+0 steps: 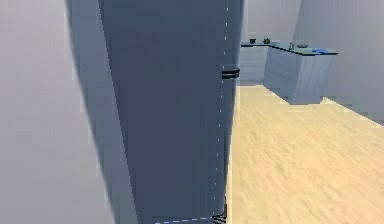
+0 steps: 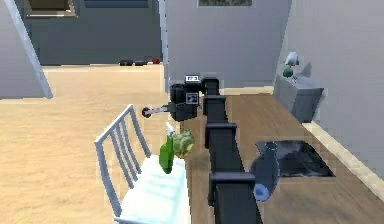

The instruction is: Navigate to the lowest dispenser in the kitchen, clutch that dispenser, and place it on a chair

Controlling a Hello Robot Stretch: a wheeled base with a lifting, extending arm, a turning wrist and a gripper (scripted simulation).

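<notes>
My fingers (image 2: 158, 110), whose spread I cannot tell, reach near a white chair (image 2: 150, 190), at whose seat edge shows a green pale-topped object (image 2: 176, 148), probably the dispenser: seemingly light, rigid and slippery, best taken around its body.

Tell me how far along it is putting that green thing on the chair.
Fetching looks done: the green thing is at the seat of the white chair, near the claw. In hand: the placing; I cannot tell whether the claw holds it. Left: leaving it resting on the seat.
</notes>
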